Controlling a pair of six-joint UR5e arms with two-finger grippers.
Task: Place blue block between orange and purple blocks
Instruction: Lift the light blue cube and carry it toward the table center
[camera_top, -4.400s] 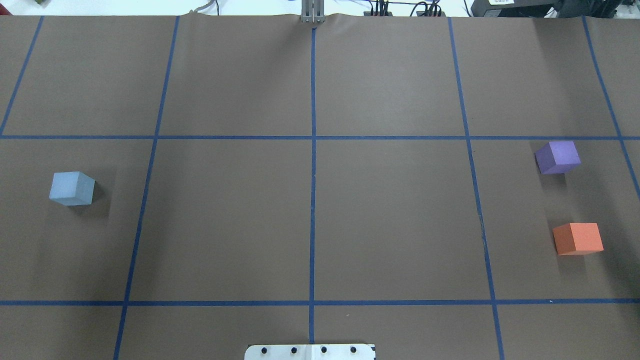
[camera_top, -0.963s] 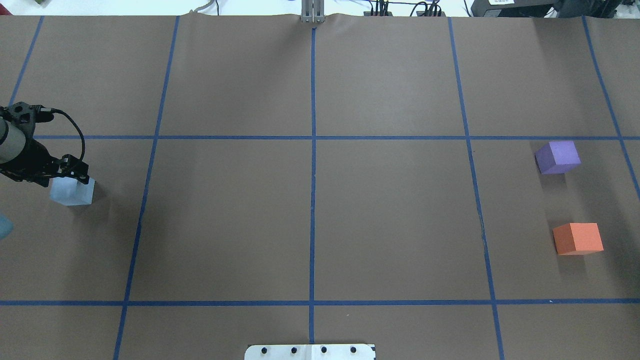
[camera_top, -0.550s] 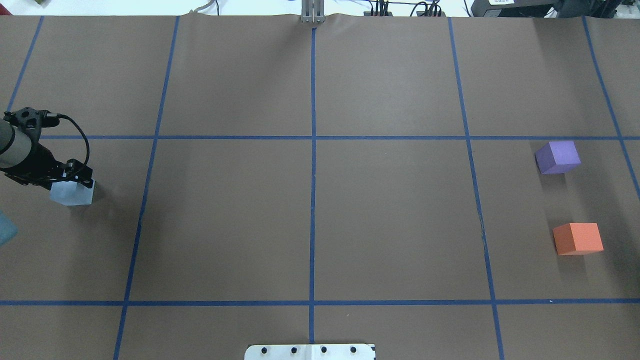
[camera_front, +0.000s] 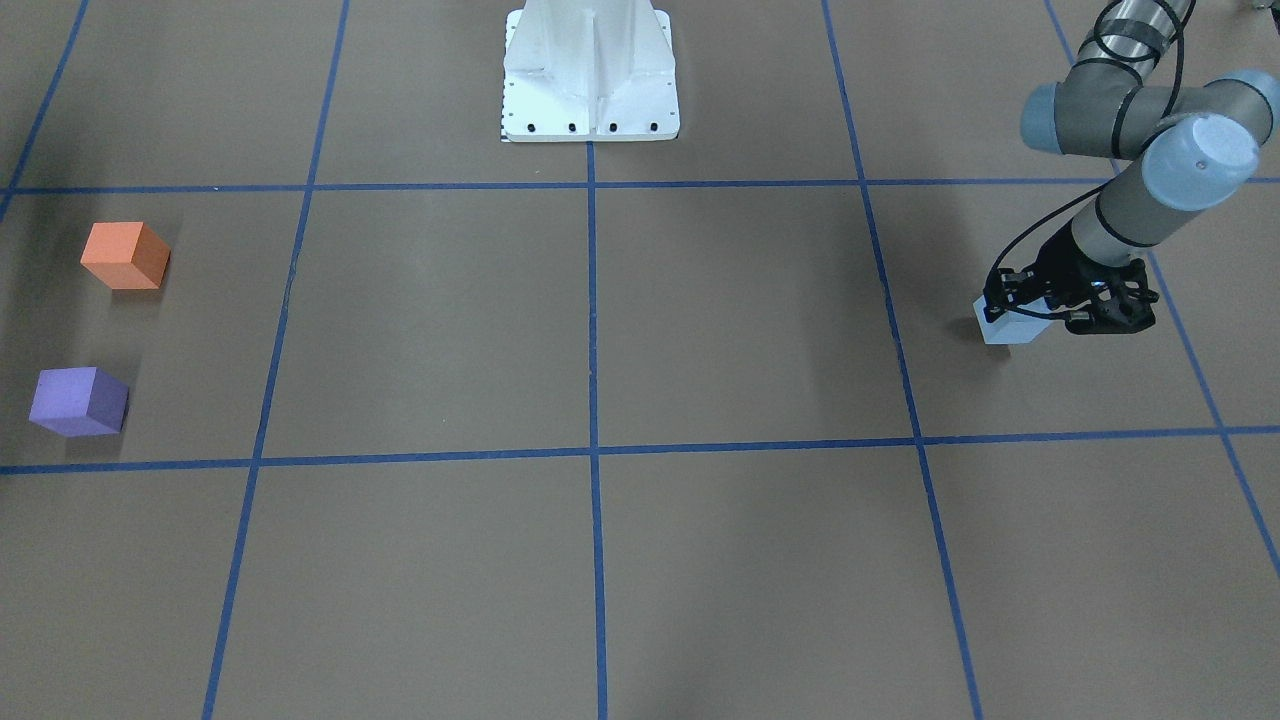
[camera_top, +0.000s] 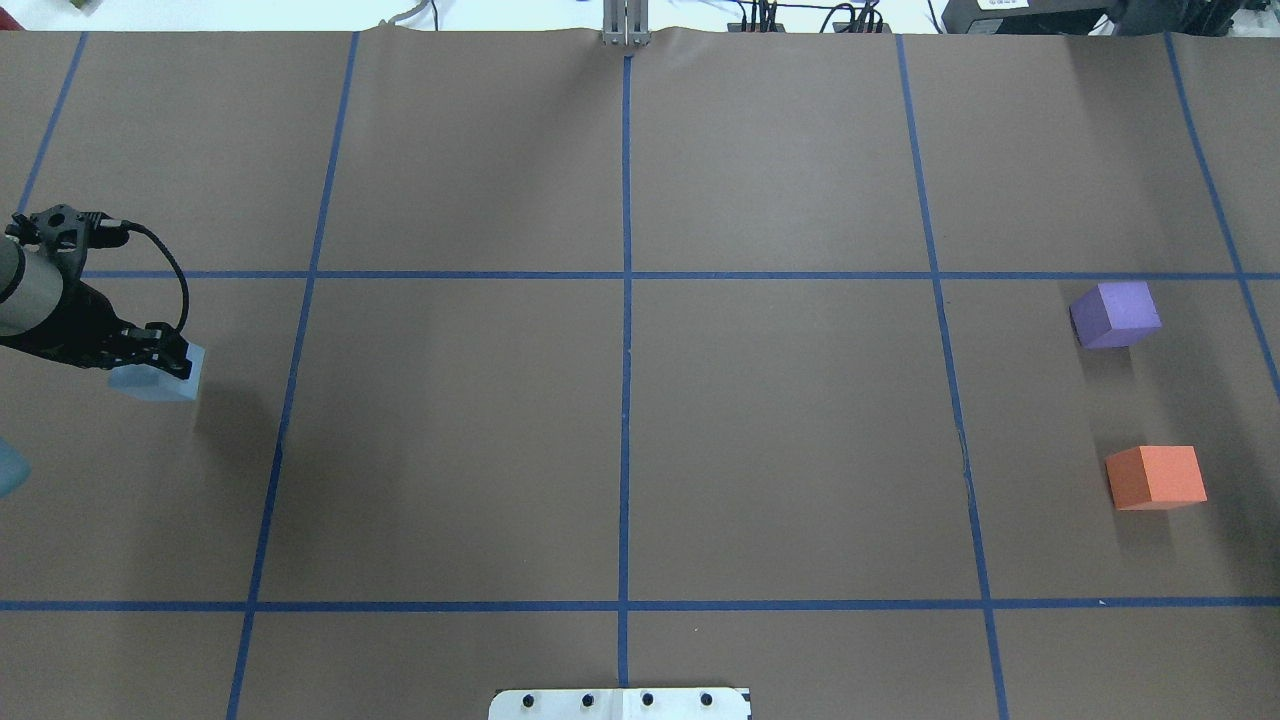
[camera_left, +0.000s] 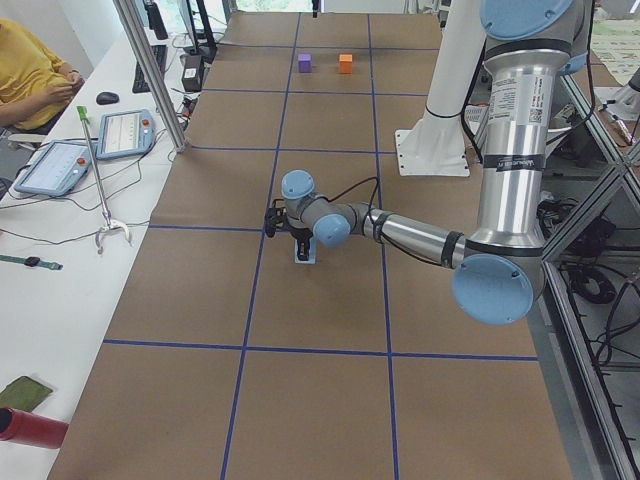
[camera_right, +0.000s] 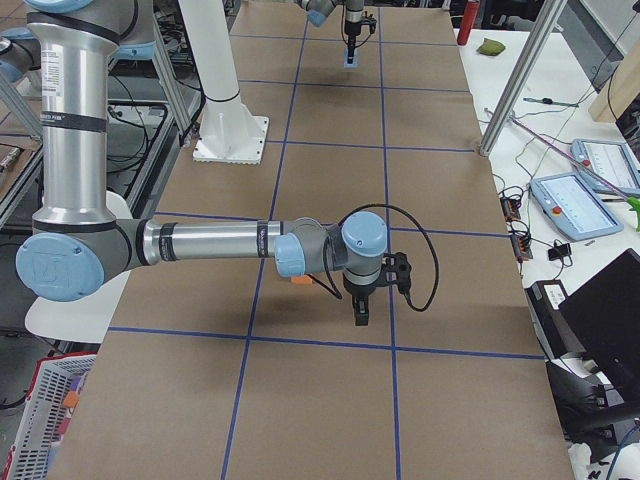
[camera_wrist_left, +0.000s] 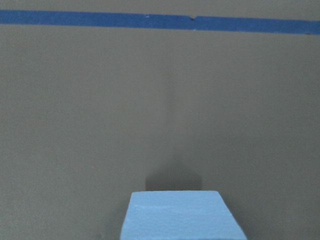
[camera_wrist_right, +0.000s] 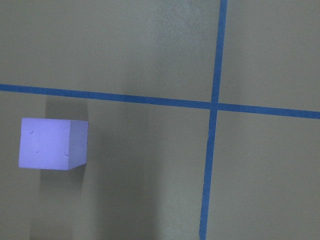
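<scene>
The light blue block is at the table's left side, and my left gripper is shut on it from above, holding it just off the paper. It also shows in the front view and at the bottom of the left wrist view. The purple block and the orange block sit at the far right with a gap between them. My right gripper shows only in the right side view, near the orange block; I cannot tell whether it is open. The right wrist view looks down on the purple block.
Brown paper with a blue tape grid covers the table. The white robot base stands at the near middle edge. A side bench with tablets and a seated person runs along the far side.
My left arm came in from the left, lowered its gripper over the blue block and closed on it. The block has since shifted slightly up and right, and its shadow has separated from it.
</scene>
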